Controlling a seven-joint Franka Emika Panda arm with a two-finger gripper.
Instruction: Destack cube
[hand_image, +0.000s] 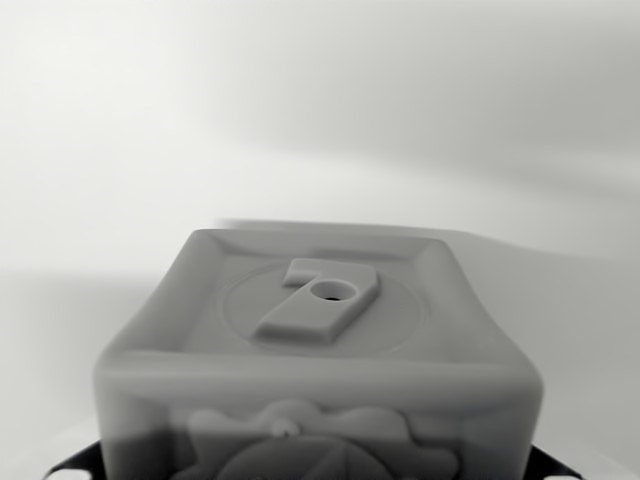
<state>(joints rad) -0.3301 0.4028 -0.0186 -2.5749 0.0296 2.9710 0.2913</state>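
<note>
Wrist view, monochrome. One cube (320, 350) fills the lower half of the frame, very close to the camera. Its upper face carries a raised border, a circular recess and an embossed numeral 7 (320, 300) with a small hole in the stroke. The front face shows a relief figure, cut off by the bottom edge and not identifiable.

Position of the task item: centred directly under the camera, upright and square to the view. What it rests on is hidden; no second cube is visible beneath it, so whether it sits on the stack cannot be confirmed.

End effector: only dark fragments appear at the lower corners, at the wrist view's left (75, 465) and right (550, 468), flanking the cube. No fingertips are visible; whether it is spread or clamped on the cube cannot be told.

Surroundings: a pale, featureless tabletop (560, 300) and background, soft shadow band above.

Assessment: the step in hand appears to be the grasp of the top cube. The next move calls for a firm, centred grip, then a straight vertical lift, avoiding sideways drag on anything below.
</note>
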